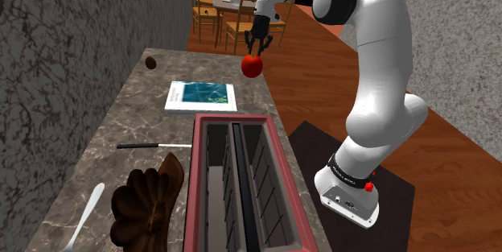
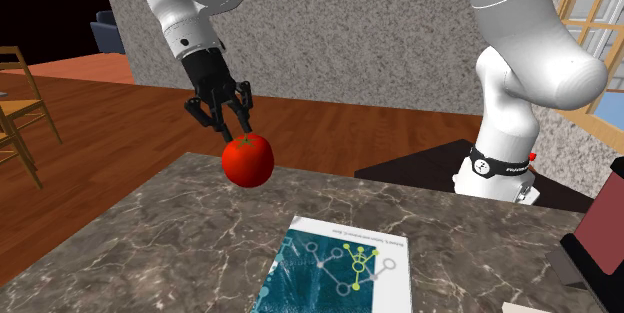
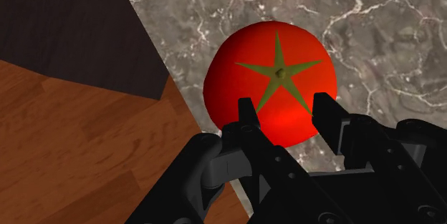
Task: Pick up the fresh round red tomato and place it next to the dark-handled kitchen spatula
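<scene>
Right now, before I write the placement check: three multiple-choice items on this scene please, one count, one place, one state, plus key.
1. Slots in the toaster? A one B two C four
2. Where is the tomato? A in the toaster B just below the gripper, by the counter edge C mid-counter
3. The tomato's stem faces: A the gripper B the counter C sideways
Key: 1 B, two long slots show; 2 B, both exterior views; 3 A, green star faces the wrist camera.
</scene>
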Motion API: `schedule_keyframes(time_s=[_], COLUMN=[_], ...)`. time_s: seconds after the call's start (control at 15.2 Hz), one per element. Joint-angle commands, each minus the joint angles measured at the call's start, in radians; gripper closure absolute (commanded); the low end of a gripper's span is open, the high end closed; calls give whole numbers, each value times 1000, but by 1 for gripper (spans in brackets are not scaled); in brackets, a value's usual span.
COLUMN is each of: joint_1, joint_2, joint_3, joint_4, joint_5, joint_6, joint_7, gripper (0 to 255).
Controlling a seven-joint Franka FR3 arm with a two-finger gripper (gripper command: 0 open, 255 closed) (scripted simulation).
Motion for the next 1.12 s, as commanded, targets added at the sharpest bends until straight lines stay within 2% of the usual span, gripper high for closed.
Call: schedule_keyframes(time_s=[0.0,0.92,1.06], joint_1=[-1,-20,15], joint_2=[-4,-2,-56], joint_3=[0,4,11], joint_4=[14,203,125], joint_5=[0,5,8], joint_6=[-17,-197,-164], joint_7=[4,54,83], gripper=[255,255,255])
